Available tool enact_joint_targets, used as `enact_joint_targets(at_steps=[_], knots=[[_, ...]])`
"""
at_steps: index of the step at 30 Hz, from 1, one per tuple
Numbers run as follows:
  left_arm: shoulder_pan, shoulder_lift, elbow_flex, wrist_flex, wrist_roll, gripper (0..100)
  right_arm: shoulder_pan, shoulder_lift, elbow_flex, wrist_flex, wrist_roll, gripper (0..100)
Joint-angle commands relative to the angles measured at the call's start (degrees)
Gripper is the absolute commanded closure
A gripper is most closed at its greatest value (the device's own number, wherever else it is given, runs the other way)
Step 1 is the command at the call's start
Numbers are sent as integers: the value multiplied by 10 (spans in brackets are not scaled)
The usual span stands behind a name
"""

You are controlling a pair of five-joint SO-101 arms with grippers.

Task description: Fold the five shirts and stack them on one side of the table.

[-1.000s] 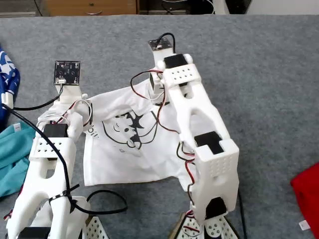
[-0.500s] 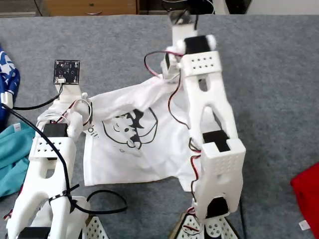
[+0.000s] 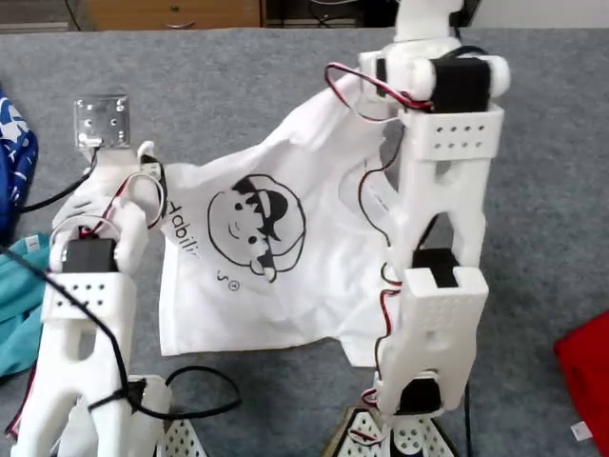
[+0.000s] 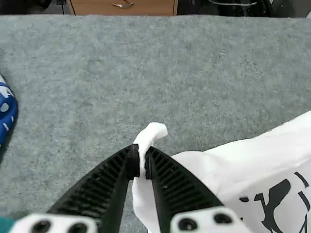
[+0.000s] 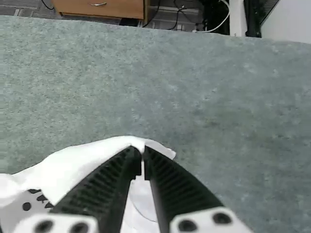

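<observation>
Currently L gripper [image 4: 139,162] and R gripper [image 5: 142,158] each clamp a far corner of white shirt [image 3: 266,295], R side held above table [image 3: 542,143], prob. to spread it flat for folding.

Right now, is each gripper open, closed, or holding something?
Left gripper: closed, pinching an edge of the white shirt.
Right gripper: closed, pinching another edge of the white shirt.

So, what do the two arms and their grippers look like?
The left arm and right arm are white plastic shells with grids of small holes, black motors and red and black wires. The left gripper and right gripper have black ribbed fingers.
</observation>
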Motion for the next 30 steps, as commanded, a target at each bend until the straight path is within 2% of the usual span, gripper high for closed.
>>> enact_joint_targets(at_steps=[1, 5, 9, 12, 16, 24, 30], knots=[[-5, -62, -56, 58, 4, 980, 16, -85, -27, 9, 25, 993], [2, -143, -98, 134, 10, 980, 23, -182, 12, 9, 46, 993], [10, -204, -131, 176, 53, 980, 24, -298, 156, 9, 46, 993], [11, -210, -157, 195, 60, 980, 24, -392, 273, 7, 46, 993], [11, -189, -186, 209, 60, 980, 35, -472, 353, -8, 48, 993], [0, -69, -189, 197, 57, 980, 38, -382, 443, -149, 49, 993], [-29, 118, -183, 44, 56, 980, 31, -241, 440, -272, 46, 993]])
